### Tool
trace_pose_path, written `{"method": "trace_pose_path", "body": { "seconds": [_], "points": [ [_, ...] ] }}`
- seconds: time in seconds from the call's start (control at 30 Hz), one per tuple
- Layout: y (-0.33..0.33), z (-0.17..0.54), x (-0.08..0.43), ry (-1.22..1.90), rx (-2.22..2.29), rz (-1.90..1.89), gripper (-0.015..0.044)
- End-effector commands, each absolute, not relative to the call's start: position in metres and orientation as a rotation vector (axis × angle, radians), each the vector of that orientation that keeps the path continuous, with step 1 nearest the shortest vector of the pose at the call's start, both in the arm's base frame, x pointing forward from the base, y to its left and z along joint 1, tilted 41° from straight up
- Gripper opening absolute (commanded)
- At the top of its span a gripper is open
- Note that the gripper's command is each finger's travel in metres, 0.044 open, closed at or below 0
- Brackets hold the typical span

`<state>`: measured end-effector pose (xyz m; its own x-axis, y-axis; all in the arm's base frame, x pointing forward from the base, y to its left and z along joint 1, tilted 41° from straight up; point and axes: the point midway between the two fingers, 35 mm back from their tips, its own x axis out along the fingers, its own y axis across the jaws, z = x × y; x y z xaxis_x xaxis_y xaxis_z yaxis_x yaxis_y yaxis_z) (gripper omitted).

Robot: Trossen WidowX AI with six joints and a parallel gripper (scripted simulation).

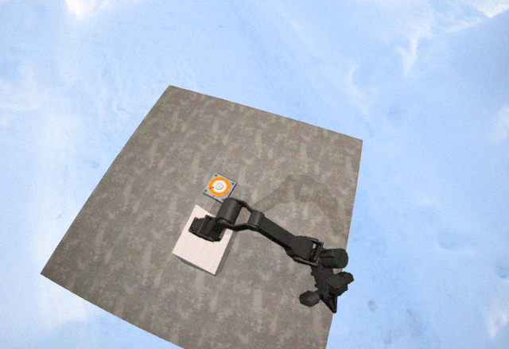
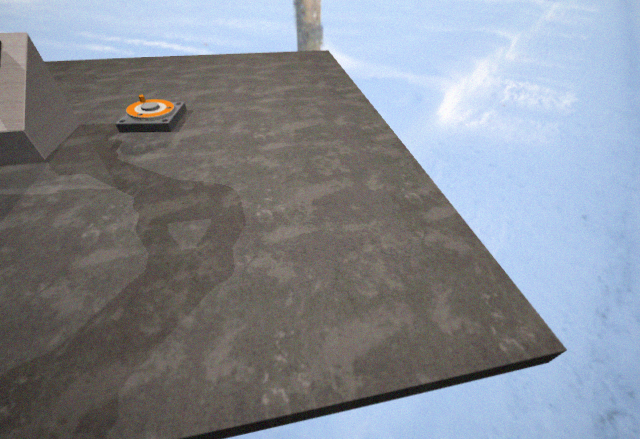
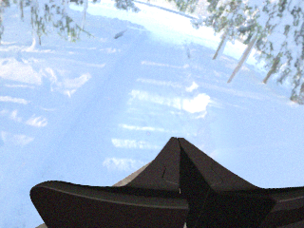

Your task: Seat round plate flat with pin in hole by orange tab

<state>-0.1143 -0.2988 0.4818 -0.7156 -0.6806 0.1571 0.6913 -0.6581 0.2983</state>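
Top view, matte black fingers (image 1: 332,306) pressed together on nothing, flat orange round plate (image 1: 219,186) on square grey base (image 1: 229,193), mottled stone table (image 1: 267,152)

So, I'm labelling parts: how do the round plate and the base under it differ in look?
The round plate is an orange ring with a small upright tab; the base is a dark grey square with corner dots. The plate is smaller and sits on top. Both lie on the table, far from the shut gripper.

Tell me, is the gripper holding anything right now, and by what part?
Nothing is held. The gripper is shut on itself out past the table's edge, far from the orange plate, which sits untouched on its base.
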Motion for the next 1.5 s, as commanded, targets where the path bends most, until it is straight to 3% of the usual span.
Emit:
{"method": "trace_pose_path", "body": {
  "seconds": [0.0, 0.27, 0.6, 0.8, 1.07, 1.47],
  "points": [
    [-0.341, 0.442, -0.064, -0.285, 0.068, -2.187, 0.0000],
    [-0.374, 0.381, 0.039, -0.052, 0.177, -1.916, 0.0000],
    [-0.367, 0.298, 0.153, 0.225, 0.238, -1.657, 0.0000],
    [-0.333, 0.227, 0.234, 0.425, 0.273, -1.460, 0.0000],
    [-0.264, 0.145, 0.305, 0.699, 0.224, -1.232, 0.0000],
    [-0.130, 0.034, 0.343, 1.073, 0.030, -0.915, 0.0000]
  ]
}}
